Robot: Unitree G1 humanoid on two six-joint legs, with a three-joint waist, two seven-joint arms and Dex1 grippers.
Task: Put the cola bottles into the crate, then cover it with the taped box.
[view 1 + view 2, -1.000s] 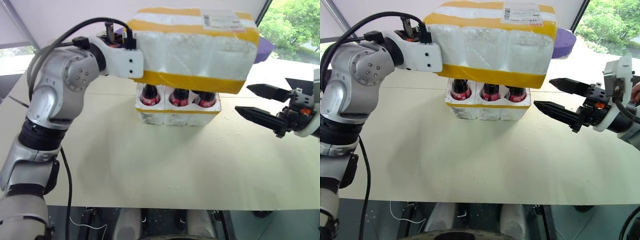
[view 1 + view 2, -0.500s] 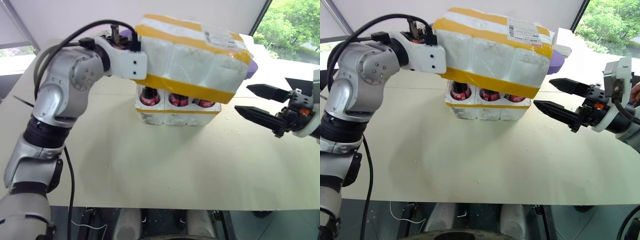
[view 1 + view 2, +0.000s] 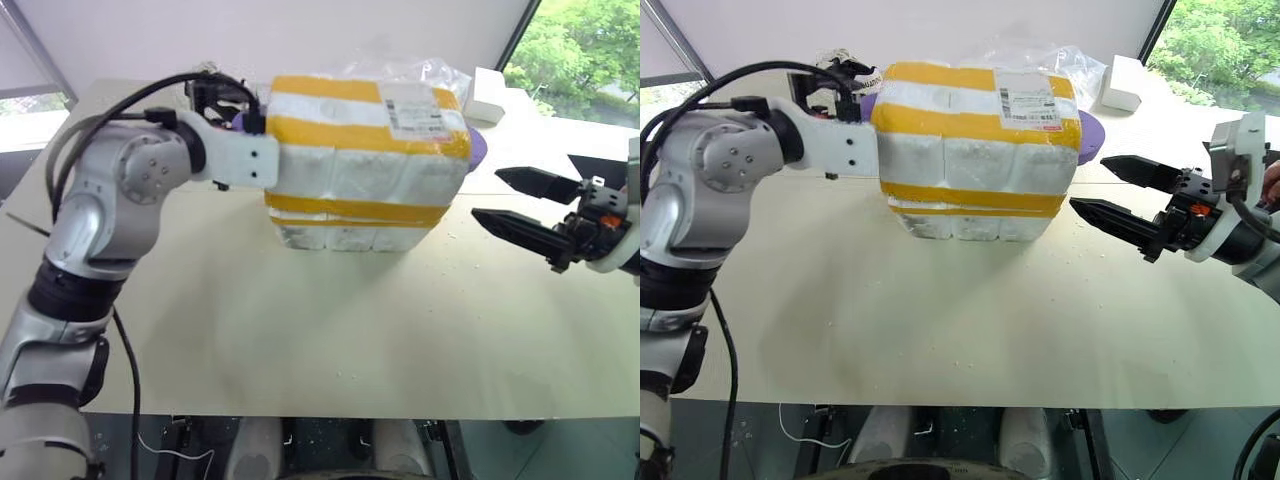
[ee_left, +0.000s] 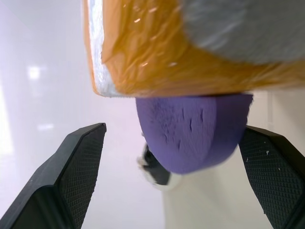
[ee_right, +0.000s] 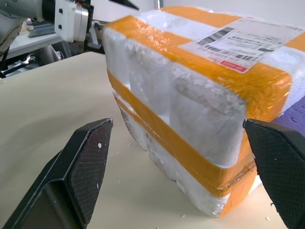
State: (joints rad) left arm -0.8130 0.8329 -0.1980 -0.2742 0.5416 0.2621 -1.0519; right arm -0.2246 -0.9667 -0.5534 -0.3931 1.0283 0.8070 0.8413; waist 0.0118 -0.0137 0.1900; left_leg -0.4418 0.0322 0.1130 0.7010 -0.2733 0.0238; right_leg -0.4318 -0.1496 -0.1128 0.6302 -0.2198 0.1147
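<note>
Taped box [image 3: 365, 160] sitting squarely over crate [image 3: 345, 236] on table [image 3: 300, 340], hiding the bottles. Left gripper [image 4: 174, 179] spreading fingers wide, released, at the box's far left end. Right gripper [image 3: 515, 205] hovering apart, fingers parted, grasping nothing.

Daylight pours in from the window at the far right, where the trees outside look washed out, and the table [image 3: 300, 340] is evenly bright with a soft shadow spreading toward the near left of the taped box [image 3: 365, 165]. The yellow tape on it shows small white glints in the left wrist view, where the box sits so close that it blurs. The right wrist view is crisp on the foam, softer behind.
</note>
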